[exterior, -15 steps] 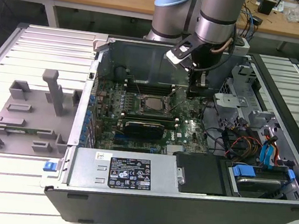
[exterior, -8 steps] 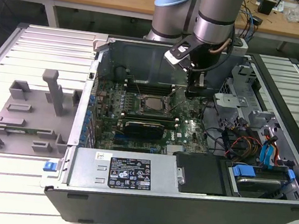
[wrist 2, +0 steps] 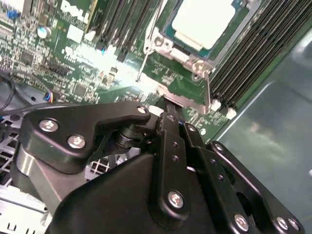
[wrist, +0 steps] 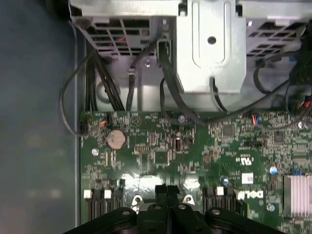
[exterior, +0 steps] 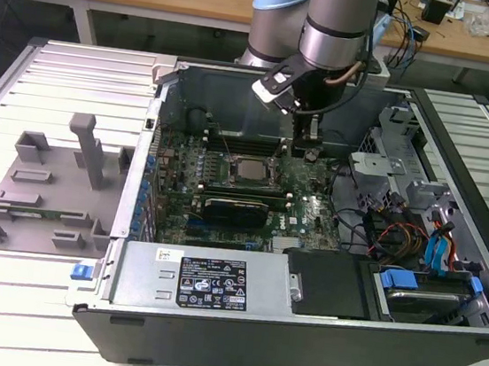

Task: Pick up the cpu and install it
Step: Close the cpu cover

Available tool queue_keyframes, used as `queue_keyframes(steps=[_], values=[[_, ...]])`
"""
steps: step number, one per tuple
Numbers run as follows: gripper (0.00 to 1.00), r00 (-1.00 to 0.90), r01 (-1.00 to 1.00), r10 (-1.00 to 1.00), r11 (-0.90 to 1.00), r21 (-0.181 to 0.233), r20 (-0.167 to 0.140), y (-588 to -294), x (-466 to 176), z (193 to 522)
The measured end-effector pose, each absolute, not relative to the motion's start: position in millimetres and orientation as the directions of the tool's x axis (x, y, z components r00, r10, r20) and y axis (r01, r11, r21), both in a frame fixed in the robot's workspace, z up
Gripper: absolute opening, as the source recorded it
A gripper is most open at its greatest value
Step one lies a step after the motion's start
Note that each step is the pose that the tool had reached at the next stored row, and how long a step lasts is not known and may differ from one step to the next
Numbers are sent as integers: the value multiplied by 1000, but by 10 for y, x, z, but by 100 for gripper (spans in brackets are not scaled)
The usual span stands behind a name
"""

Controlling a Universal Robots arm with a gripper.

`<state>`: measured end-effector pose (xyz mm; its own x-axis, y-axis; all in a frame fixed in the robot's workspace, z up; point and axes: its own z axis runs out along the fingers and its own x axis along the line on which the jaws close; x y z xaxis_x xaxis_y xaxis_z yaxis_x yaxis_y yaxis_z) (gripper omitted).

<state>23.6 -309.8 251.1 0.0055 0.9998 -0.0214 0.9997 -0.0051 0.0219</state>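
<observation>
**Exterior view.** The arm reaches down into the open computer case (exterior: pixel 295 350). The gripper (exterior: pixel 306 152) hangs low over the motherboard (exterior: pixel 311 218), just beside the socket on the exterior view's right. The cpu (exterior: pixel 248 169) lies flat in that socket, its silvery top showing.

**Second wrist view.** The gripper (wrist 2: pixel 165 105) is pinched narrow, fingers together, with nothing visible between them. The cpu (wrist 2: pixel 202 22) sits inside the metal socket frame (wrist 2: pixel 195 61), apart from the fingertips. A thin wire lever (wrist 2: pixel 145 56) runs beside the frame.

**First wrist view.** The gripper (wrist: pixel 168 191) points at the socket's lever hardware, between the memory slots.

**Assessment.** The chip appears seated, so placement looks done. The step in hand appears to concern the retention hardware. Any move here calls for fine alignment with the lever and clearance from the memory slots (wrist 2: pixel 248 53).
</observation>
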Motion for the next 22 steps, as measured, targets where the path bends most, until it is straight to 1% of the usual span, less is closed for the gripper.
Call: queue_keyframes(steps=[8, 13, 22], values=[[11, 18, 1000, 1000, -17, 24, -21, -3090, -44, 2509], [11, 19, 1000, 1000, -18, 24, -21, -3090, -46, 2506], [11, 18, 1000, 1000, -18, 24, -13, -3092, -244, 2376]])
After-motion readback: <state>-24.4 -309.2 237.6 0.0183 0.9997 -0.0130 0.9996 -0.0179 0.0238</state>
